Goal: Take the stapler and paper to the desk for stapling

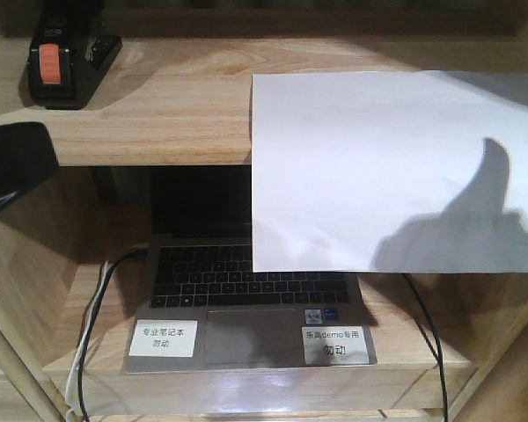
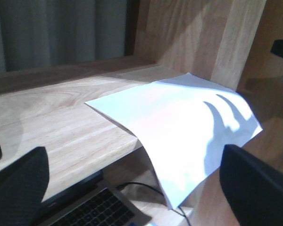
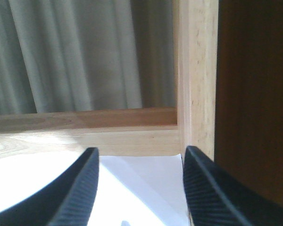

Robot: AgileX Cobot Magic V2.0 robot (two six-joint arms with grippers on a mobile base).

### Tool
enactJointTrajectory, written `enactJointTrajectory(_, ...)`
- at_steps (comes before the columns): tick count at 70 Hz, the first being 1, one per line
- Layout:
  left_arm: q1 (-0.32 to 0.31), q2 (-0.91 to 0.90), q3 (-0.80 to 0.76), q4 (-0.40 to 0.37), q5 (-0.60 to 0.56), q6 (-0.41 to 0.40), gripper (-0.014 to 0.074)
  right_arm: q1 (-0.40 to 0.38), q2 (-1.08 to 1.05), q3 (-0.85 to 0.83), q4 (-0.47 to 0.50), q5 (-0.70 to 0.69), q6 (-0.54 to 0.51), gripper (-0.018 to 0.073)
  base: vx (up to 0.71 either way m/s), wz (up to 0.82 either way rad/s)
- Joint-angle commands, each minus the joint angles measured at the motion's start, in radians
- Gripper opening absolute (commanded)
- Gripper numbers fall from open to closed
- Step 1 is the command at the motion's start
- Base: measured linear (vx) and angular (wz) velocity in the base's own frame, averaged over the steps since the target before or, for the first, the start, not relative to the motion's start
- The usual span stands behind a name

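1. Paper (image 1: 387, 167): you can see it lying on the desk (image 1: 158, 105), with its near half hanging past the front edge over the laptop (image 1: 246, 308).
2. Right gripper (image 3: 141, 150): its 2 fingers (image 3: 82, 193) are spread apart and grasp nothing. The paper lies below and between the tips. Its far corner is just ahead of them, near the raised strip (image 3: 85, 117) at the back of the desk. You cannot tell whether the tips touch the sheet.
3. Left gripper (image 2: 132, 150): its 2 fingers (image 2: 19, 188) are released and wide apart, with nothing held. The paper lies ahead of them, nearer the right finger, and its drooping corner hangs just beside that finger.
4. Stapler (image 1: 62, 61): it sits on the same desk, orange patch up, well apart from the paper and far off to the left of the right gripper's fingers.
5. Finger shadows fall on the right part of the paper.
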Motion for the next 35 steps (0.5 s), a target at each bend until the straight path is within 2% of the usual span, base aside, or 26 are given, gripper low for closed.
enactJointTrajectory(1,-0.004,0.025,-0.048,0.041,-0.062,-0.032,0.068,-0.004,0.01,-0.03,0.0,-0.071,-0.009,0.0358,0.0,0.0)
enactJointTrajectory(5,-0.004,0.061,-0.087,0.083,-0.032,-0.081,0.068,-0.004,0.01,-0.03,0.0,-0.071,-0.009,0.0356,0.0,0.0)
enactJointTrajectory(15,-0.004,0.197,-0.258,0.264,0.08,-0.25,0.068,-0.004,0.01,-0.03,0.0,-0.071,-0.009,0.0356,0.0,0.0)
enactJointTrajectory(19,-0.004,0.264,-0.337,0.351,0.124,-0.297,0.068,-0.004,0.01,-0.03,0.0,-0.067,-0.009,0.0356,0.0,0.0)
enactJointTrajectory(26,-0.004,0.357,-0.471,0.458,0.196,-0.37,0.068,-0.004,0.01,-0.03,0.0,-0.065,-0.009,0.0356,0.0,0.0)
enactJointTrajectory(35,-0.004,0.471,-0.644,0.537,0.356,-0.456,0.0678,-0.004,0.01,-0.03,0.0,-0.065,-0.009,0.0356,0.0,0.0)
